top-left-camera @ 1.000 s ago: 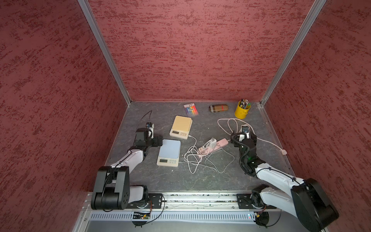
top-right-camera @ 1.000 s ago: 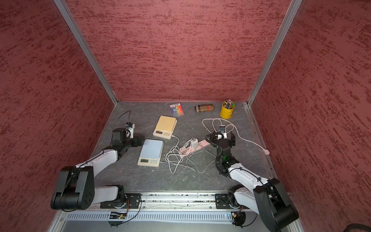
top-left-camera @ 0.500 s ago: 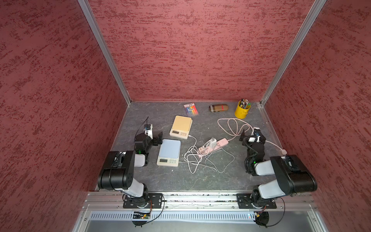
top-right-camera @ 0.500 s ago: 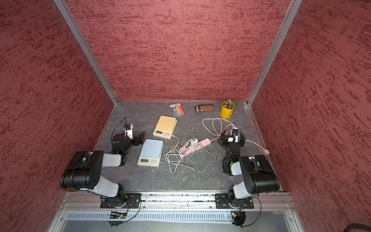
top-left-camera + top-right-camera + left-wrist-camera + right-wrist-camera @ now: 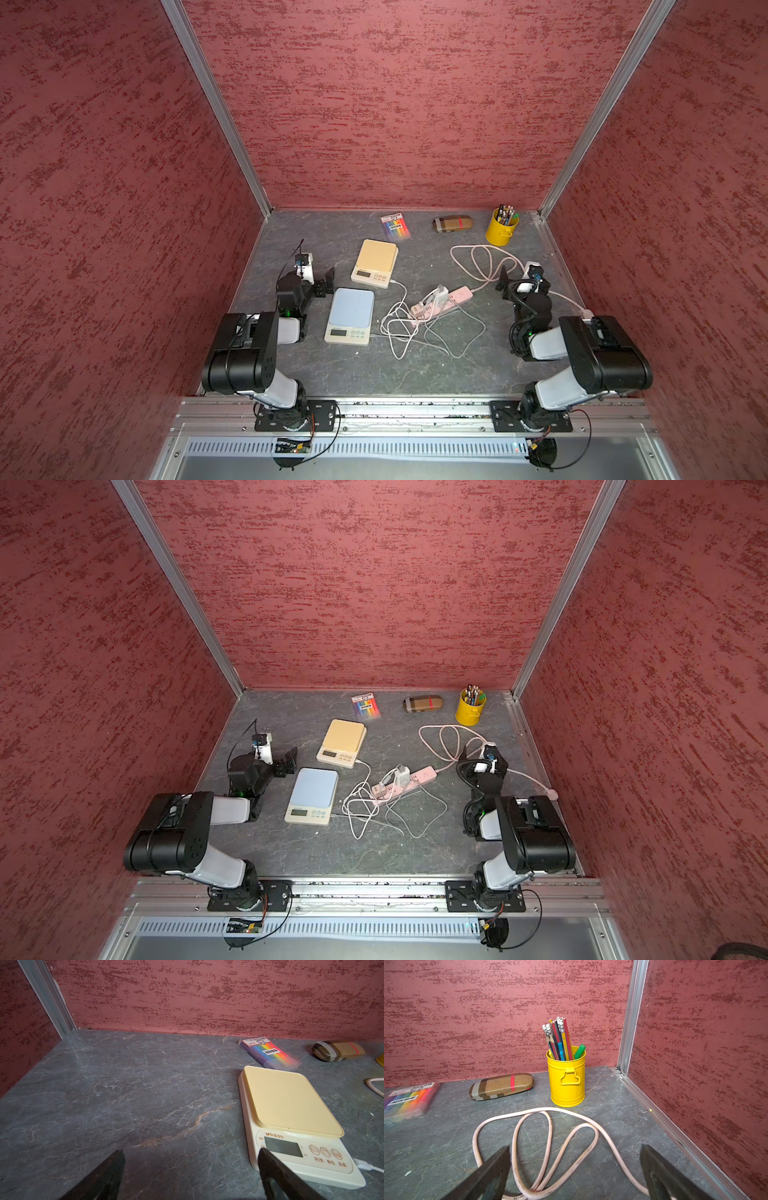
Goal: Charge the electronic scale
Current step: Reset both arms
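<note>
Scales, two: blue scale and yellow scale just beside left gripper, jaws wide, empty; right gripper likewise wide.

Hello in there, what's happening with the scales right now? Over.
Left tool, right tool open, empty. Cream scale has white cable plugged in. Loose loops beside blue scale.
</note>
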You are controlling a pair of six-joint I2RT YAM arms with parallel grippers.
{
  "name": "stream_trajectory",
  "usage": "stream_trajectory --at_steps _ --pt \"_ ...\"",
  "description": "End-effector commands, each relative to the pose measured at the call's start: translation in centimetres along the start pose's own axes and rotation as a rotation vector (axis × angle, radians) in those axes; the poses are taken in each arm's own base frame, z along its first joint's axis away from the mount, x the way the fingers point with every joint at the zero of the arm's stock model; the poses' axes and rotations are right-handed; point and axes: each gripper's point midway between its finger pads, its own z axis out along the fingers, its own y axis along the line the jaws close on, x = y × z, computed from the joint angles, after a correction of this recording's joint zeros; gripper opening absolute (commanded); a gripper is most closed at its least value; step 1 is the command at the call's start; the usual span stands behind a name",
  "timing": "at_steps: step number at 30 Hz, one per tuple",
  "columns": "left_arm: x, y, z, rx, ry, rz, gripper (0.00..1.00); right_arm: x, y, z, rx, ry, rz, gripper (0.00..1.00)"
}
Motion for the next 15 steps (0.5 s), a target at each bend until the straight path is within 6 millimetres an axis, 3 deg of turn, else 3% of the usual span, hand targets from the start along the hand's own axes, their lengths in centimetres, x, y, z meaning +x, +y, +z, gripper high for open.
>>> stream_trajectory --at_steps 1,15 --pt "-0.95 0.17 0.21 -0.003 -0.025 -0.004 1.0 -1.26 0.26 0.26 -0.015 -0.044 0.027 0.99" --pt "-0.98 0.15 0.28 -0.007 -0.024 0.0 1.0 -1.23 0.27 0.26 -0.015 -0.043 0.028 0.99"
